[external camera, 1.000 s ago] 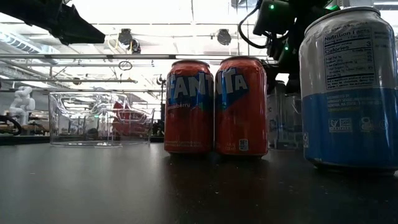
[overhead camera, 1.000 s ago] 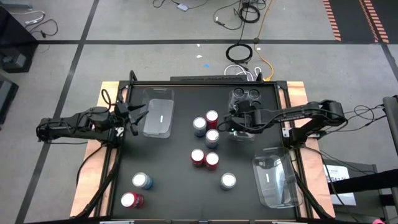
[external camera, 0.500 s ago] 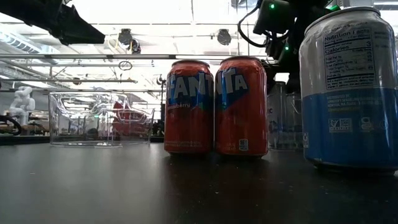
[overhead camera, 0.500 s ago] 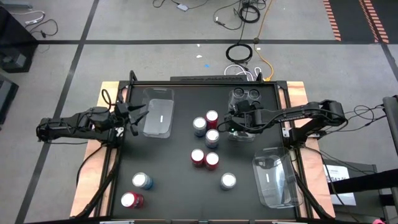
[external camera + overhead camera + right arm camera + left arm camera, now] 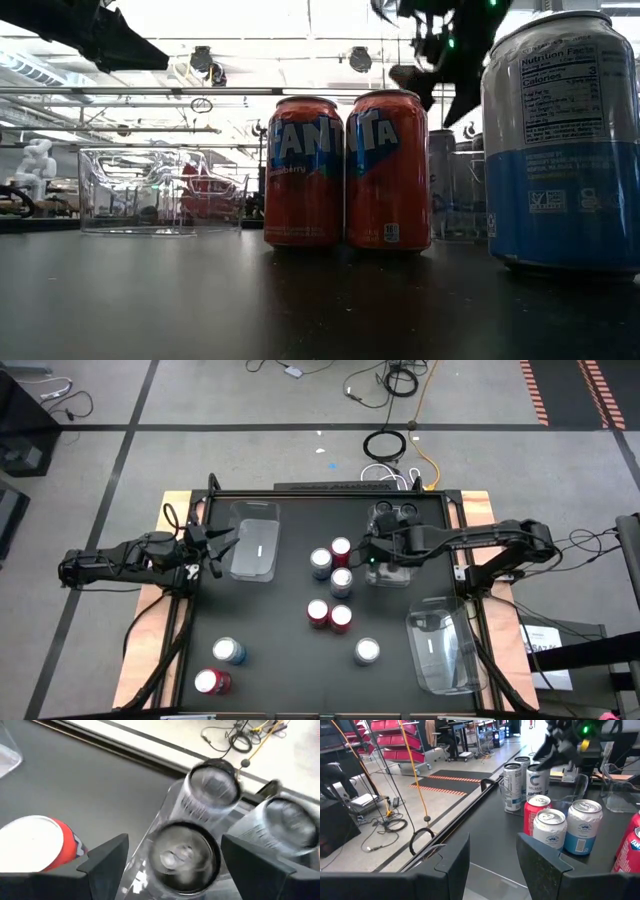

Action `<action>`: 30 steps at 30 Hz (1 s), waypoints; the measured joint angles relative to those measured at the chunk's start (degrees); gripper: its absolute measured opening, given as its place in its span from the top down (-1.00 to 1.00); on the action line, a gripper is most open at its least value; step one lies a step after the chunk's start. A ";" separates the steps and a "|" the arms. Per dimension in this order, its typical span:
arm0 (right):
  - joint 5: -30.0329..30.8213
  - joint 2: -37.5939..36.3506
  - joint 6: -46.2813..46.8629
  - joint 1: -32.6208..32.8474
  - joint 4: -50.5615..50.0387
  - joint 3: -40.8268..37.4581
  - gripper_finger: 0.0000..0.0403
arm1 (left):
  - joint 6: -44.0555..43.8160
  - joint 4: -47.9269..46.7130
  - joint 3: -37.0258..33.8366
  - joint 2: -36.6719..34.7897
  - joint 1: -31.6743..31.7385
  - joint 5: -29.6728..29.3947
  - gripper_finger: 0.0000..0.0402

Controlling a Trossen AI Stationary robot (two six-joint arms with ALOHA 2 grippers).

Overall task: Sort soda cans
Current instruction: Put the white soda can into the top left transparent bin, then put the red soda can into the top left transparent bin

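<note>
Four dark grey cans [image 5: 396, 513] stand upright in a clear tray [image 5: 392, 576] at the table's far right; in the right wrist view three of them are seen from above [image 5: 212, 782]. My right gripper [image 5: 367, 550] hovers open just over that tray's left end, its fingers on either side of one grey can [image 5: 184, 854] without touching it. Red cans [image 5: 341, 547] and blue-and-silver cans [image 5: 321, 561] stand mid-table, with more near the front [image 5: 228, 651]. My left gripper [image 5: 222, 545] waits open beside an empty clear tray [image 5: 255, 548] at the far left.
A third clear tray [image 5: 440, 650] lies at the near right corner. Two red cans [image 5: 345, 170] stand side by side mid-table, and a blue-and-silver can [image 5: 560, 140] stands close to the near edge. Bare black table lies between the left tray and the near-left cans.
My right gripper has risen from the far-right tray and shifted a little toward the table's left and far edge; in the low view its spread fingers now show above the cans. The cans and trays have stayed put.
</note>
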 joint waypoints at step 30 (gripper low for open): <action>-24.46 0.07 60.68 36.00 -30.12 17.80 -0.48 | -4.43 2.75 0.00 0.09 -0.01 1.09 0.15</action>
